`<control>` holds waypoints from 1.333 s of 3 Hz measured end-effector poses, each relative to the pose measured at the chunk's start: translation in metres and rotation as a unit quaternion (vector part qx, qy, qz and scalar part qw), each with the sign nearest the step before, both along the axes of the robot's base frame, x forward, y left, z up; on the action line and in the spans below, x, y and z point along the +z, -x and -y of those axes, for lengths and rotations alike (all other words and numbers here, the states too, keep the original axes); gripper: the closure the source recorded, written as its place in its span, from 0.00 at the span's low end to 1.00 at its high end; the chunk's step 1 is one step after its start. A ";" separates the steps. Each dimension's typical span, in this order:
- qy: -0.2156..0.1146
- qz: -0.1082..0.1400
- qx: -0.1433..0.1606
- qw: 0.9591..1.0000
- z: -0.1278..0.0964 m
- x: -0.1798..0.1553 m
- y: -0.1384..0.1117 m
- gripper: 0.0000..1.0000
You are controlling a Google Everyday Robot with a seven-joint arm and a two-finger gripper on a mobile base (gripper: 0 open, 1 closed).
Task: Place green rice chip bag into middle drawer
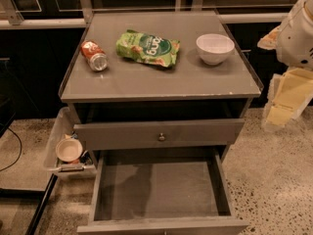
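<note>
The gripper (286, 102) hangs off the cabinet's right side, well apart from the things on top; it is released. The green rice chip bag (148, 48) lies flat on the cabinet top (161, 82) between the orange-red soda can (94, 55) and the white bowl (214, 48), so a descent from above, pinching across its narrow width, should spare both neighbours. The middle drawer (171, 190) stands pulled out below the closed drawer front (122, 133)
</note>
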State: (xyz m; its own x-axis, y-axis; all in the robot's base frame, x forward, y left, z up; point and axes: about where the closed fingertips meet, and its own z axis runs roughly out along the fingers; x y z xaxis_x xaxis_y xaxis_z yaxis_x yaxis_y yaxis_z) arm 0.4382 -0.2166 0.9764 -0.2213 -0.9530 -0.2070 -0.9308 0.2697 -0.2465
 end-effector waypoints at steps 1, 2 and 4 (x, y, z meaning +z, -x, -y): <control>0.000 0.000 0.000 1.000 0.000 0.000 0.000 0.00; -0.013 0.007 0.000 1.000 -0.002 0.003 -0.001 0.00; -0.128 0.064 0.043 0.989 -0.041 -0.003 -0.068 0.00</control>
State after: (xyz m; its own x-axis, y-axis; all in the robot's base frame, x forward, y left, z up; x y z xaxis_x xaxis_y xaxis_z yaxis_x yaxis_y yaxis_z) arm 0.5058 -0.1751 0.9732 -0.0975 -0.8797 -0.4654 -0.9187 0.2594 -0.2979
